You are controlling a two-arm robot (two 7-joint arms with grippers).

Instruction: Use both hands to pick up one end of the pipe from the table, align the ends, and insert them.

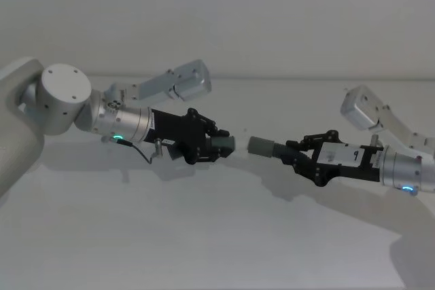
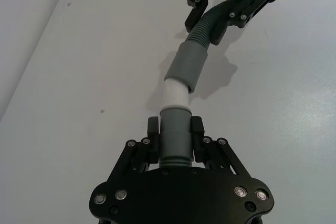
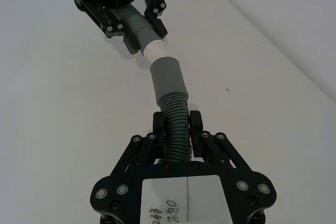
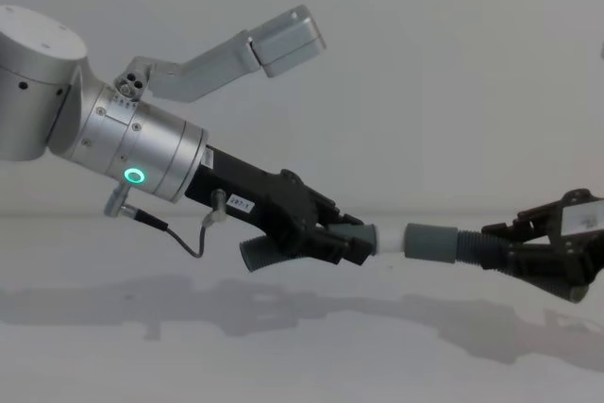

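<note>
The white tip (image 2: 174, 94), clamped in the left hand (image 2: 176, 139), is aimed at 12 o'clock at the grey socket (image 2: 187, 67), clamped in the right hand (image 2: 223, 11).

A plain white table (image 1: 204, 249) is stretching out wide beneath the left gripper (image 1: 216, 143) and the right gripper (image 1: 299, 154). Their shadows are falling on it.

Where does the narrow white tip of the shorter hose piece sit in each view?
Head view: narrow white tip at centre, facing the plain grey socket cuff.
Left wrist view: centre, meeting the socket.
Right wrist view: upper centre.
Chest view: right of centre.
Shared landmark: the grey socket.
</note>
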